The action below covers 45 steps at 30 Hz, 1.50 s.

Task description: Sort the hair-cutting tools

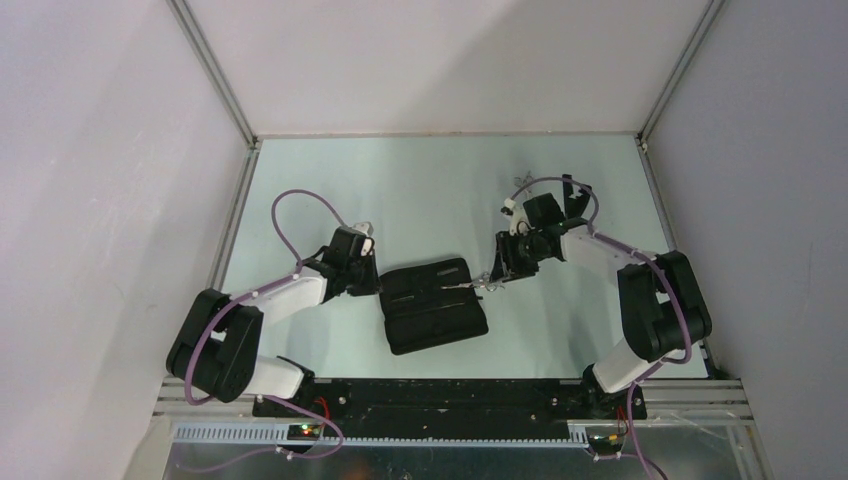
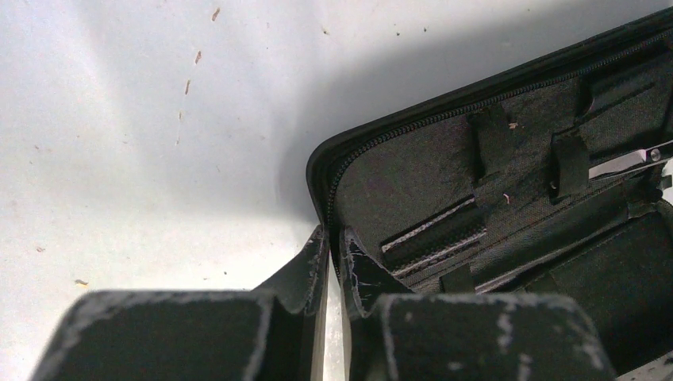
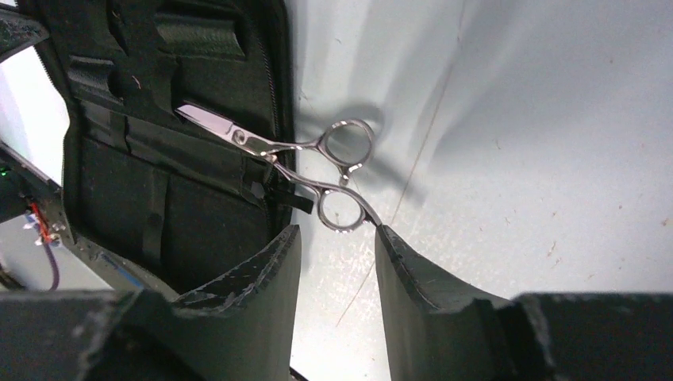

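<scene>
One scissors [image 3: 252, 144] across case [image 3: 198, 230] rim, rings clear only from right wrist.

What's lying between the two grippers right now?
The open black zip case, its left rim pinched by the left gripper, and the silver scissors sticking out over its right edge toward the open right gripper. The top view shows it.

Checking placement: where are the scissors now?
Right wrist view: scissors at the right edge of the open black case, blades tucked inside, ring handles over the table, before the right gripper.
</scene>
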Each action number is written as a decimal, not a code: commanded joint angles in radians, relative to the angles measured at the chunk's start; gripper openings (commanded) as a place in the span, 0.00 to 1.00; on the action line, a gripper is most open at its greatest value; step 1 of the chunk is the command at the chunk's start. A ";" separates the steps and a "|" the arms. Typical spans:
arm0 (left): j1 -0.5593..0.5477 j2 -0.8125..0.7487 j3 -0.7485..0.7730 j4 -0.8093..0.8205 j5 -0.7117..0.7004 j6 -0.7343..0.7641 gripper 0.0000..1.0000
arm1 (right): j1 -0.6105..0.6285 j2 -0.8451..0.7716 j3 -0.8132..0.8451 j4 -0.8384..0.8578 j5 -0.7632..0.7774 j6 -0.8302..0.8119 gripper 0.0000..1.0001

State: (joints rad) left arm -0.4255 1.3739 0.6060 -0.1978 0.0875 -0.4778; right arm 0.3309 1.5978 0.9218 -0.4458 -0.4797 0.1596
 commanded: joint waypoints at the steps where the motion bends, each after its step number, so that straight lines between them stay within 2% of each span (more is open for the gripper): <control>1: -0.009 -0.030 0.027 -0.020 0.023 0.017 0.10 | 0.037 0.008 0.063 -0.006 0.092 -0.003 0.43; 12: -0.009 -0.030 0.026 -0.016 0.036 0.016 0.10 | 0.076 0.105 0.106 0.012 0.126 0.020 0.40; 19: -0.009 -0.023 0.026 -0.011 0.048 0.017 0.10 | 0.090 0.152 0.118 0.032 0.124 0.028 0.34; 37: -0.009 -0.023 0.024 -0.005 0.059 0.019 0.10 | 0.164 0.135 0.140 0.091 0.114 -0.187 0.29; 45: -0.009 -0.024 0.025 -0.006 0.062 0.019 0.10 | 0.192 0.121 0.152 0.115 0.117 -0.204 0.28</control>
State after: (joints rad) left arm -0.4259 1.3731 0.6060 -0.2092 0.1085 -0.4698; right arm 0.4995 1.7557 1.0348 -0.3744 -0.3630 -0.0143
